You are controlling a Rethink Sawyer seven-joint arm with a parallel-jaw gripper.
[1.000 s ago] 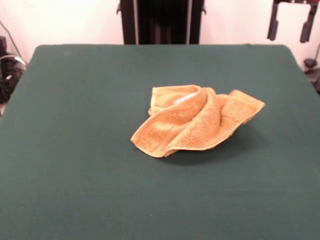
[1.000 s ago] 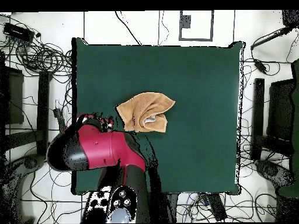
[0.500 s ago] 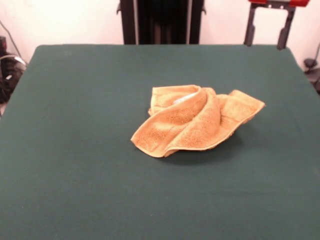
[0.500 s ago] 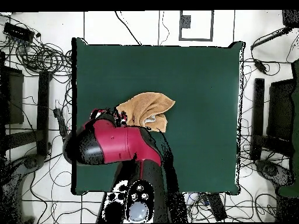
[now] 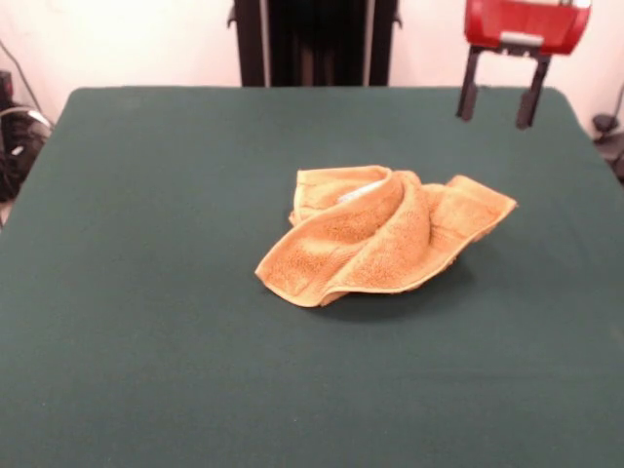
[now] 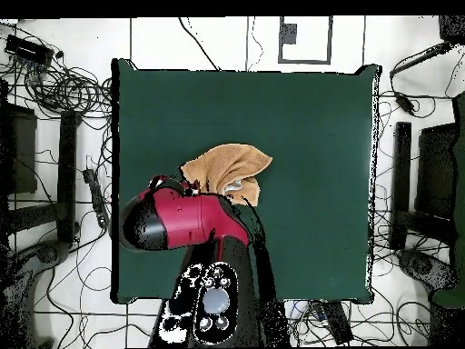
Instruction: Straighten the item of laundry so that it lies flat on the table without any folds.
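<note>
Front view: jaws (image 5: 498, 107) spread, empty, raised behind towel (image 5: 380, 237); stacked folds risk being pinched together on counter (image 5: 146, 292), leaving creases.

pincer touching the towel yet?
Apart. Front view: the open pincer hangs above the table's far edge, green felt showing between it and the towel.

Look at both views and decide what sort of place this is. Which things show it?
Most likely a robotics lab. A red and black robot arm reaches over a large dark green felt-topped table holding only a crumpled golden-orange terry towel, and tangled black cables cover the white floor around it.
</note>
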